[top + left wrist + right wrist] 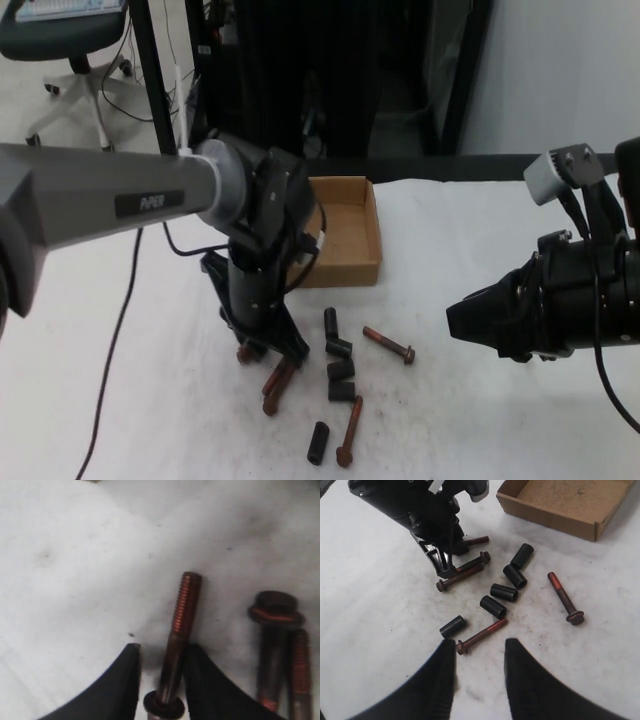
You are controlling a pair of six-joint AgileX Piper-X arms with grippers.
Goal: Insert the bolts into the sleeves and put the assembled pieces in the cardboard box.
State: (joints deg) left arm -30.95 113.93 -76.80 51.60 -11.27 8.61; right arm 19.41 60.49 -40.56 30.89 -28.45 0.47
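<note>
Nearest the front edge of the white bench surface [150, 400], a short black cylindrical sleeve [318, 443] lay just beside a long rust-brown flanged bolt [348, 432]. Beyond them, four more black sleeves [341, 369] lay in a loose line running toward the far edge, with a second bolt [388, 344] on the side of the right edge. Just left of that line the left gripper [162, 649] pointed down at the surface. Its fingers were apart and straddled the shank of a third bolt [186, 600], with a thin gap showing on one side. Two further bolts [275, 645] lay just beside it. The right gripper [480, 642] hung above the surface toward the right edge, its fingers spread over bare white. A dark label [150, 203] with pale lettering sat on the left arm's grey link. Farthest off, toward the far edge, the open brown cardboard box [345, 270] showed its bare floor.
</note>
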